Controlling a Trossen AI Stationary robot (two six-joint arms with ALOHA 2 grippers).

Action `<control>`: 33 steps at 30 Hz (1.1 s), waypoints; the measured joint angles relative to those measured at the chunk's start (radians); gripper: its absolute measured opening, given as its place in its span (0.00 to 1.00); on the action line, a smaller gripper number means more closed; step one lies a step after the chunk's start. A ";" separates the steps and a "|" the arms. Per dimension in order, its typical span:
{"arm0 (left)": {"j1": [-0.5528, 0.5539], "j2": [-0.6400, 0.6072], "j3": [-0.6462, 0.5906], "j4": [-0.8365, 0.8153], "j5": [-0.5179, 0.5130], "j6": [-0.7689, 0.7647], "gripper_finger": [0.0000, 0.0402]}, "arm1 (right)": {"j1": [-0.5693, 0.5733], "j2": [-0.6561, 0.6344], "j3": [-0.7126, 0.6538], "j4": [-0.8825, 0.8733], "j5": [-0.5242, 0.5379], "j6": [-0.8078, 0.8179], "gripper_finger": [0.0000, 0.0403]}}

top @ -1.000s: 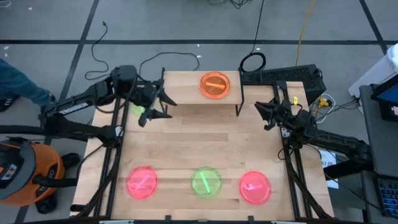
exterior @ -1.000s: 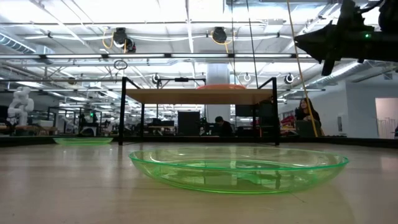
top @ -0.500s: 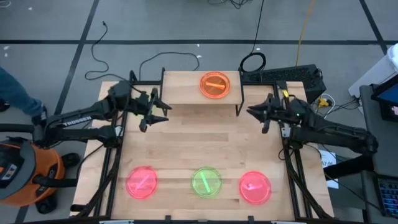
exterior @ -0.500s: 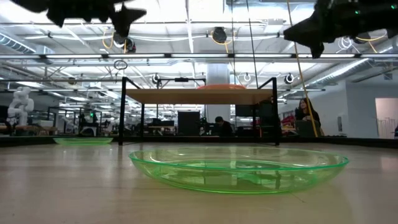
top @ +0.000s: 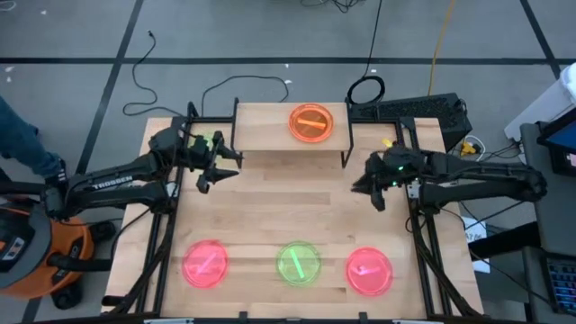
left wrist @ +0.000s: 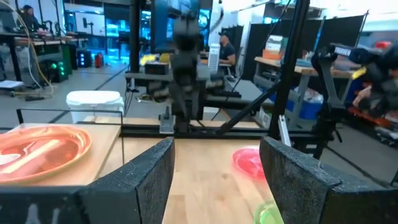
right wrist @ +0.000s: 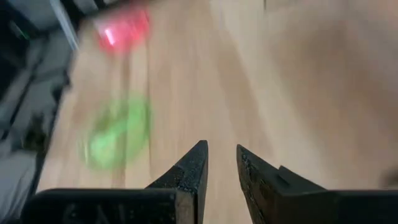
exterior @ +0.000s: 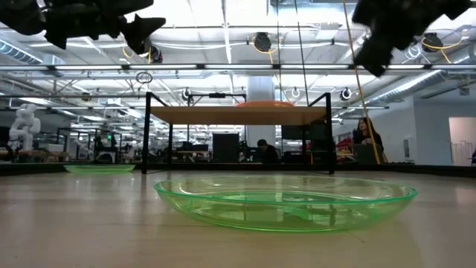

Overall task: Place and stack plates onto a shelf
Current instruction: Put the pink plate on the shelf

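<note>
An orange plate (top: 310, 122) rests on the light-wood shelf (top: 270, 137) at the table's far side; it also shows in the left wrist view (left wrist: 37, 146). On the tabletop near the front edge lie a pink plate (top: 205, 263), a green plate (top: 298, 263) and a second pink plate (top: 369, 271). My left gripper (top: 223, 166) hovers open and empty by the shelf's left end, fingers wide apart (left wrist: 217, 146). My right gripper (top: 364, 187) hovers empty right of the shelf, tipped down toward the table, with only a narrow gap between its fingers (right wrist: 221, 149).
The shelf stands on thin black legs (exterior: 149, 134), with open room under its board. A black frame runs along the table's left and right edges (top: 166, 234). Bare wood lies between the shelf and the row of plates. A person's leg shows at the far left (top: 18, 144).
My right gripper has gone toward the table's left and near edges and tipped downward. My left gripper has shifted slightly toward the near edge. No plate has moved.
</note>
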 joint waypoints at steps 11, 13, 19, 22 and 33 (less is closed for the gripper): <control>-0.001 0.000 0.000 -0.010 0.000 0.014 0.60 | 0.211 0.116 -0.105 -0.070 -0.079 0.283 0.18; -0.001 0.000 0.000 -0.010 0.000 0.015 0.60 | 0.246 0.133 -0.134 -0.003 -0.100 0.320 0.18; -0.001 0.000 0.000 -0.029 0.000 0.017 0.60 | 0.319 0.194 -0.184 0.049 -0.103 0.429 0.29; -0.001 0.000 0.000 -0.031 0.000 0.021 0.60 | 0.345 0.225 -0.204 0.073 -0.098 0.459 0.38; -0.001 0.000 0.000 -0.043 -0.002 0.034 0.60 | 0.474 0.322 -0.330 0.278 -0.050 0.497 0.52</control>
